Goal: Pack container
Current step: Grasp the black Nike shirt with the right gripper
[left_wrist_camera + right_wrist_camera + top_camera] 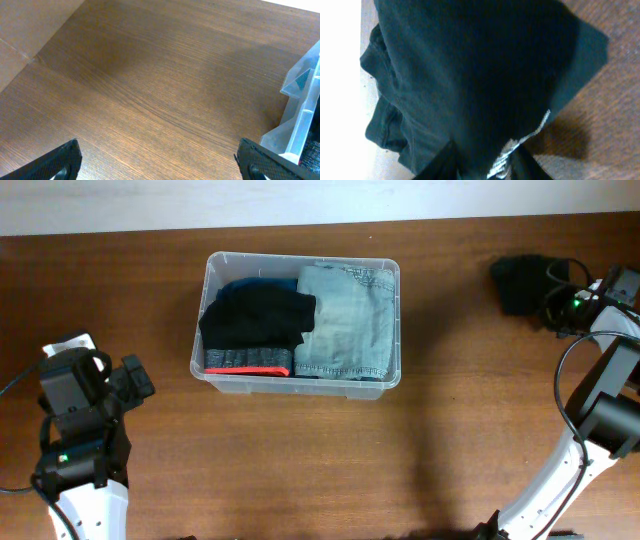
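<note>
Your right gripper (485, 169) is buried in the black garment (470, 75); closed or not, I cannot tell; pinch deep, lift clear of the container (212, 270) rim; left gripper (157, 152) hangs open.

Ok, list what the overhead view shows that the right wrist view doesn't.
Only overhead: the clear container holding a folded dark garment and light denim, plus the left arm. Only right wrist: the loose black garment's seams close up, with the right end effector against it; grip unclear. Both: that black garment on the wooden table.
</note>
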{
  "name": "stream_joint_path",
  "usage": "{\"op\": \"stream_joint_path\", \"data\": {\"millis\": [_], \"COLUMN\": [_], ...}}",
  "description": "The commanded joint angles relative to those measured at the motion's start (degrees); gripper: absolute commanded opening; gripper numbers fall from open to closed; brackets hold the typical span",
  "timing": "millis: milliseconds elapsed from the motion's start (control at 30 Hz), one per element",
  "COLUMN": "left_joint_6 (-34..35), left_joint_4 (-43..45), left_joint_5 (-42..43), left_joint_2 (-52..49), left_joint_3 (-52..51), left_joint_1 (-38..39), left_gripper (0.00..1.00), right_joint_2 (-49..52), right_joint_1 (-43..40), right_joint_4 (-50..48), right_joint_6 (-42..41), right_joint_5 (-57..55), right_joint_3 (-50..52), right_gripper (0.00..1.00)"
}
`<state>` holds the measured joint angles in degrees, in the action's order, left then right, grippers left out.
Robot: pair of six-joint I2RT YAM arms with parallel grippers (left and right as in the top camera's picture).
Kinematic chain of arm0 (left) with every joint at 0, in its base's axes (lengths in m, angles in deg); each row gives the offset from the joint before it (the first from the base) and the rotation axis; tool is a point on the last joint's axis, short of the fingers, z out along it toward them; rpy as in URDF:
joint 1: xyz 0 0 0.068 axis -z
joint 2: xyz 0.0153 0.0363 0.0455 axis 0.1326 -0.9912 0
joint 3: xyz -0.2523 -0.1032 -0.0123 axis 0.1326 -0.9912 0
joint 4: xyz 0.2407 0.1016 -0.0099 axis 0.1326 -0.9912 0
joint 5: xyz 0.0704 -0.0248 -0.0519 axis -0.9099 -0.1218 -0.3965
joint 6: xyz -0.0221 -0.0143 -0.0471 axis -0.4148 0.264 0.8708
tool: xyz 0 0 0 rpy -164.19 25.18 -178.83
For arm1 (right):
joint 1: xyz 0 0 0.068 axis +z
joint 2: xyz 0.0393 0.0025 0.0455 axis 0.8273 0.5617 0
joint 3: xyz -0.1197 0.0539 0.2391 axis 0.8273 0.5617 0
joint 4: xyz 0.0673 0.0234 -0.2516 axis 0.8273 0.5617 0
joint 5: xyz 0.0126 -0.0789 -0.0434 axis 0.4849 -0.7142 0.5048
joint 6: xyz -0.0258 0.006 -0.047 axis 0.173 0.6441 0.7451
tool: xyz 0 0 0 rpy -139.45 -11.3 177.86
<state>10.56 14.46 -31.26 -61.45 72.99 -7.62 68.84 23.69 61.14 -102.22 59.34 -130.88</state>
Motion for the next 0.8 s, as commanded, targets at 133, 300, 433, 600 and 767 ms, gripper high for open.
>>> {"op": "stream_joint_path", "data": {"millis": [133, 300, 433, 600, 767], "left_joint_6": [0.7, 0.7, 0.7, 0.7, 0.7], "left_joint_4": [0.1, 0.1, 0.1, 0.1, 0.1], "left_joint_5": [0.4, 0.4, 0.4, 0.4, 0.4], "left_joint_2": [-0.1, -0.1, -0.1, -0.1, -0.1], "left_joint_3": [-0.2, -0.2, -0.2, -0.2, -0.2], "left_joint_1": [-0.3, -0.3, -0.3, -0.3, -0.3], "left_gripper": [0.99, 0.99, 0.99, 0.99, 1.0], "right_joint_2": [5.6, 5.6, 5.6, 5.2, 3.3], "right_joint_1": [1.7, 1.7, 1.7, 1.2, -0.3], "right_joint_4": [2.6, 3.0, 3.0, 1.8, -3.7], "right_joint_6": [0.2, 0.1, 0.2, 0.2, 0.1], "right_joint_5": [-4.5, -4.4, -3.3, 3.7, 18.7], "right_joint_3": [3.4, 3.4, 3.3, 3.3, 3.3], "right_gripper": [0.12, 0.04, 0.04, 0.04, 0.04]}}
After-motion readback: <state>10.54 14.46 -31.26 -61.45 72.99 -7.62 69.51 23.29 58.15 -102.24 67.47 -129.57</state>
